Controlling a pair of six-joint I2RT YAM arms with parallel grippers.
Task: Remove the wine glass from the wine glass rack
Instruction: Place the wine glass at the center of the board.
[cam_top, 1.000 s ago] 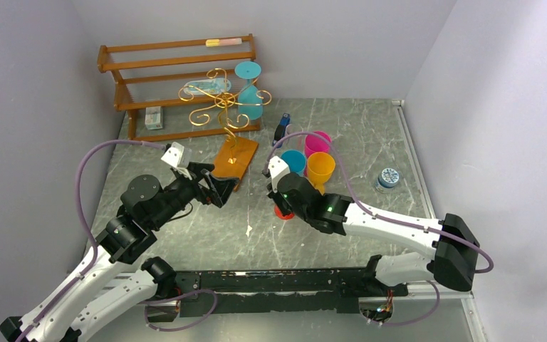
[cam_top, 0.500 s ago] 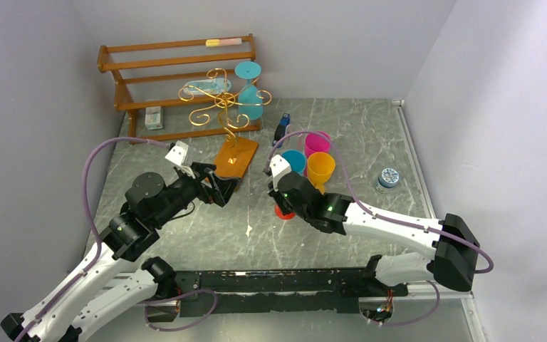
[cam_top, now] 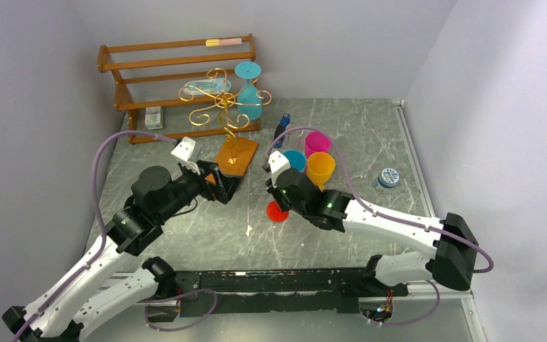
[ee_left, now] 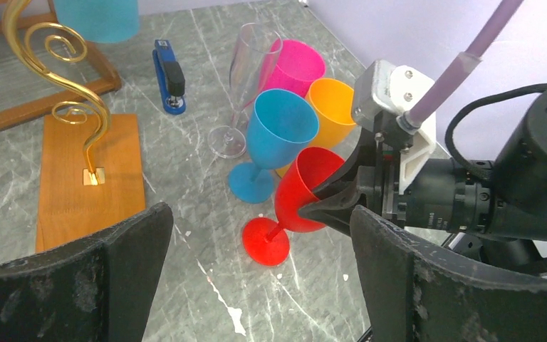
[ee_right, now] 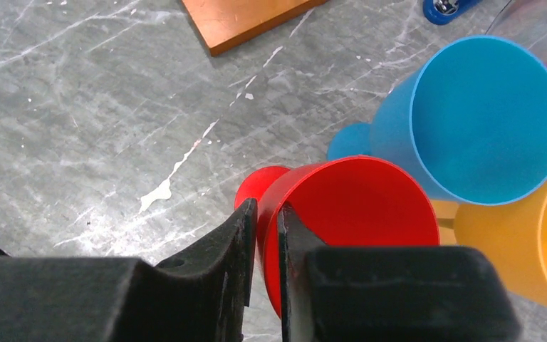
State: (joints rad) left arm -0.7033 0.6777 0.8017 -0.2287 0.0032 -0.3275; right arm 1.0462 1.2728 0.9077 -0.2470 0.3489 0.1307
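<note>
The right tool (ee_right: 267,217) pinches the rim of the tilted red wine glass (ee_right: 342,214) at centre frame, just beside the blue glass (ee_right: 470,121) and the orange glass (ee_right: 534,249). The left tool (ee_left: 256,221) is spread wide and empty, near the wooden base of the wine glass rack (cam_top: 238,151), upper centre.

Red wine glass (cam_top: 276,211) shows just beside the right jaws; the wine glass rack (cam_top: 238,158) base lies off to the left of the left jaws.
</note>
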